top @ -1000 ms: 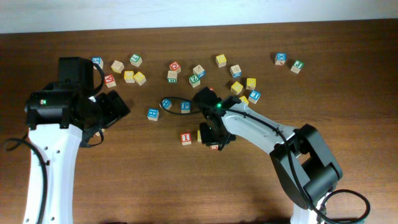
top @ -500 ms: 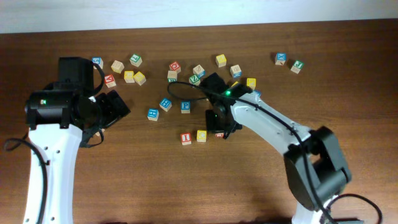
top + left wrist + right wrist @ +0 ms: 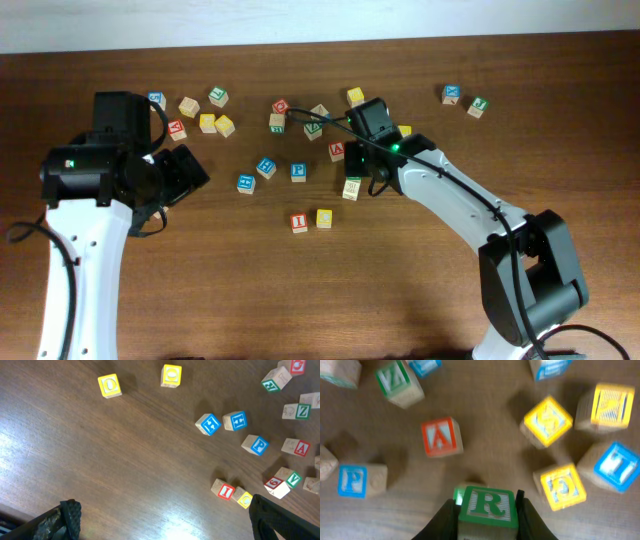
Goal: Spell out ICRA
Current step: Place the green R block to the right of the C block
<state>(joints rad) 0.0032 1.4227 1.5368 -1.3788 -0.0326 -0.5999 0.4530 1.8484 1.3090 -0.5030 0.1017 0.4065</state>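
The red I cube and yellow C cube sit side by side at the table's middle, also in the left wrist view as I cube and C cube. The red A cube lies behind them, loose on the wood, A cube. My right gripper is shut on the green R cube, a finger against each side; from overhead the R cube shows just below the A. My left gripper hangs open over bare wood at the left, left gripper.
Other letter cubes are scattered along the back: a blue P cube, a green Z cube, yellow cubes and a blue cube to the right of the R. Two cubes lie far right.
My right gripper has moved back and to the right, away from the C cube now beside the I, and its jaws have narrowed onto the R cube. The left arm has stayed still.
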